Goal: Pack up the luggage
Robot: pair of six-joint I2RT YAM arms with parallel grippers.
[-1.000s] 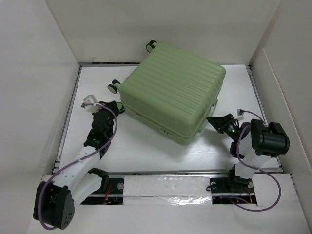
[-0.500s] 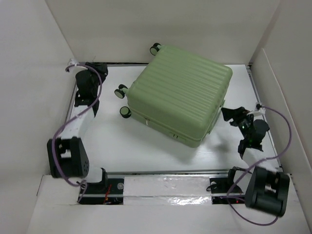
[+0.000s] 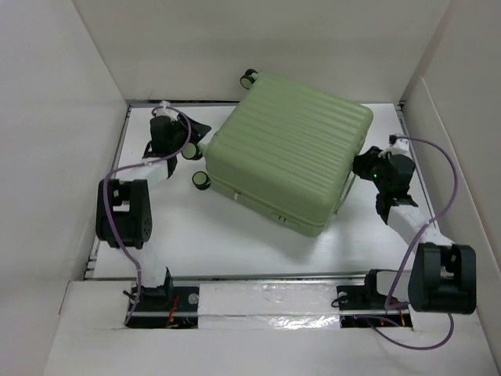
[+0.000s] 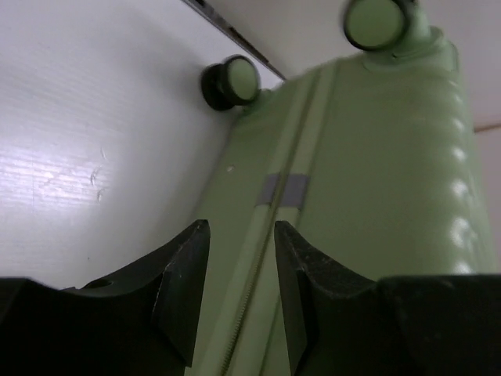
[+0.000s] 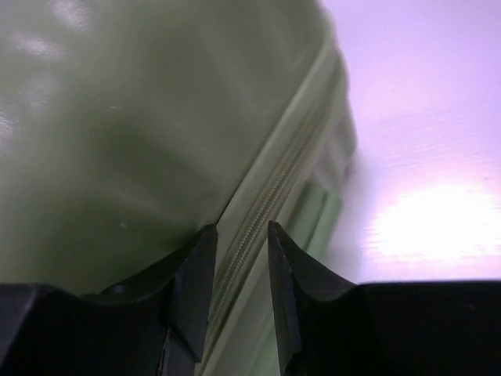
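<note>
The luggage (image 3: 290, 153) lay closed and flat on the table (image 3: 196, 235), one broad ribbed shell facing up, with the table's far edge just behind its far corner. Its long axis ran left to right along the ribs, skewed so that the right end sat somewhat nearer the arm bases than the left end. The wheeled end pointed left and slightly away, and three wheels (image 3: 201, 179) showed along it in the top view. The opposite end pointed right. The left gripper (image 3: 197, 135) stood at the wheeled end of the luggage, just beside the middle wheel of the three. In the left wrist view its fingers (image 4: 184, 274) were a narrow way apart with nothing clamped between them. The side wall of the luggage filled the gap behind them, and the zip seam (image 4: 301, 117) ran lengthwise through that gap, crossed by a small grey tab (image 4: 283, 189). The right gripper (image 3: 356, 166) stood at the right end of the luggage, close against its side wall. Its fingers (image 5: 192, 282) were likewise set narrowly apart, straddling the zip seam on that end without visibly holding anything. Whether either set of fingertips touched the shell could not be determined.
</note>
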